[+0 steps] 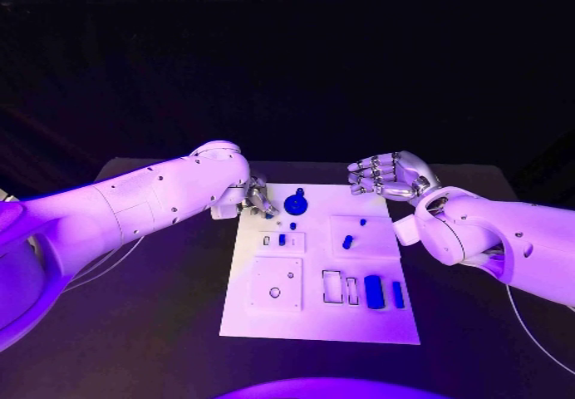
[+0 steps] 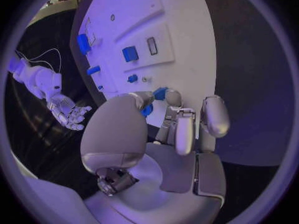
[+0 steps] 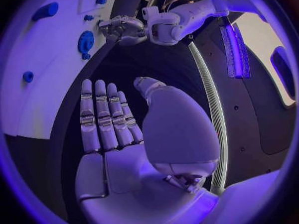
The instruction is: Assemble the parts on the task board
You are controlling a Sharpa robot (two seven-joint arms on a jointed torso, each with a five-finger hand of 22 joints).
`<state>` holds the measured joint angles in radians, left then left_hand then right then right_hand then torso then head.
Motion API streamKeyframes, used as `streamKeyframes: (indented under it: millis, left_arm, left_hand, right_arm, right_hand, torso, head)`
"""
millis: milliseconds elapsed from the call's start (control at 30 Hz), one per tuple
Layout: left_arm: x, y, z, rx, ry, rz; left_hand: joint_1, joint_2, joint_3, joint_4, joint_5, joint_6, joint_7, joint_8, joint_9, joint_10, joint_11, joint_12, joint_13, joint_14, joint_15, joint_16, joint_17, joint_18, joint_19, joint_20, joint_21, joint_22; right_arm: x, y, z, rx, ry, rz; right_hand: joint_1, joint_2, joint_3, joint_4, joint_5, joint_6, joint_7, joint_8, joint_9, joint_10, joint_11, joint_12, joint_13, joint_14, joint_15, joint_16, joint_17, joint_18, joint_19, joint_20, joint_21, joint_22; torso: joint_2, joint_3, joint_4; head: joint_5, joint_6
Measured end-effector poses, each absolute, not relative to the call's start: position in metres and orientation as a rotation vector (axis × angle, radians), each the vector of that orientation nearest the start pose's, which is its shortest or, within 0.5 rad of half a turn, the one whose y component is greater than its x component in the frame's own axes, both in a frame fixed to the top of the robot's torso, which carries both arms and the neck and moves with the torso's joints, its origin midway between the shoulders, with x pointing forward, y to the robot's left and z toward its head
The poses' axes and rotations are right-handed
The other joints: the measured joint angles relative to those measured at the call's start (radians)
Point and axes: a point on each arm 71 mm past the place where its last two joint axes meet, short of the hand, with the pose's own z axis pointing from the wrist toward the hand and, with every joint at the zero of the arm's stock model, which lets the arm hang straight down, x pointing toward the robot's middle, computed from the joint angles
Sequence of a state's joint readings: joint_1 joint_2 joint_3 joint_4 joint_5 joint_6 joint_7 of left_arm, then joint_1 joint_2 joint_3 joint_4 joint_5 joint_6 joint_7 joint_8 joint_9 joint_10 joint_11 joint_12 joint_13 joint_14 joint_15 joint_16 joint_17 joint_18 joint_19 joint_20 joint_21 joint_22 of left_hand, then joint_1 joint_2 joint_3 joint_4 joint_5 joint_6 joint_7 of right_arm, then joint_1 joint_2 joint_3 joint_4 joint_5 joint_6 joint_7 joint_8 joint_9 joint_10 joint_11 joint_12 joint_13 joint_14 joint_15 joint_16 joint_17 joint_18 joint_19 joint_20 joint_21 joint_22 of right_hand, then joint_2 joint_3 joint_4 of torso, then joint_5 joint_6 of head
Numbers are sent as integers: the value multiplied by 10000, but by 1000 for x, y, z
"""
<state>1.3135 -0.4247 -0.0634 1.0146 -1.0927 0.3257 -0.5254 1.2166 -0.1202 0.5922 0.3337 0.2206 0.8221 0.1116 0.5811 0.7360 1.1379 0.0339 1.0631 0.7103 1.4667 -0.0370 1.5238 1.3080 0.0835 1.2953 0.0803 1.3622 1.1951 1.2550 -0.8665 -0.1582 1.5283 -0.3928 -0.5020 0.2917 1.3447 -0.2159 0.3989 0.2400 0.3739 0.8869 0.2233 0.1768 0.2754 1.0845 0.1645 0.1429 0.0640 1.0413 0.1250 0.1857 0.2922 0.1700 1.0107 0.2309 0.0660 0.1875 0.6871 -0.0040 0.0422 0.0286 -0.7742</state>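
Note:
The white task board lies in the middle of the black table. A round blue gear-like part sits at its far edge, seen too in the right wrist view. My left hand is at the gear's left side, its thumb and a fingertip on either side of a small blue part; I cannot tell whether they grip it. My right hand hovers above the board's far right corner, fingers straight, holding nothing.
Small blue parts stand mid-board. Two longer blue blocks lie near the right edge beside empty slots. A square plate with a hole is at the near left.

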Motion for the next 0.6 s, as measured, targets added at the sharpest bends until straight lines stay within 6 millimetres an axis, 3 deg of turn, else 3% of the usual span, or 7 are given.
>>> streamKeyframes:
  millis: [433,467,567,600]
  left_arm:
    - [566,151,-205,-858,23811,-2699]
    - [565,151,-205,-857,23821,-2702]
    - [566,152,-202,-847,23839,-2774]
    - [565,153,-202,-844,23854,-2779]
  left_hand:
    - [-516,-8,309,-54,187,-32,1,-57,-99,-90,-88,51,-53,0,0,-41,-1,-1,-36,-36,0,10]
    - [-555,27,456,-117,190,-32,1,-57,-109,-90,-88,51,-64,0,0,-41,-2,-1,-37,-37,0,10]
    - [-793,212,1312,-789,40,78,-106,-142,-138,-187,-38,53,-220,0,0,-109,-2,0,-179,-59,0,-46]
    - [-845,240,1313,-789,-27,77,-106,-155,-142,-233,-55,53,-252,0,0,-109,-2,0,-199,-52,0,-79]
  right_arm:
    - [484,-225,-190,7382,15207,11800]
    - [484,-225,-190,7376,15209,11795]
    - [484,-225,-190,7362,15216,11782]
    - [484,-225,-190,7360,15218,11780]
  right_hand:
    - [0,0,-29,29,38,0,0,0,-9,0,0,0,0,0,0,-46,-12,0,4,4,0,-37]
    - [0,0,-29,29,38,0,0,0,-9,0,0,0,0,0,0,-46,-12,1,25,25,0,-42]
    - [1,0,-29,29,38,0,0,0,-9,0,0,0,0,0,0,-46,-12,1,36,36,0,-42]
    - [0,0,-29,29,38,0,0,0,-9,0,0,0,0,0,0,-46,-12,1,36,36,0,-42]
  torso:
    - [-5,0,4]
    - [-5,0,5]
    - [-8,0,7]
    - [-9,0,9]
  head:
    - [6,25]
    - [7,28]
    - [9,33]
    - [10,35]
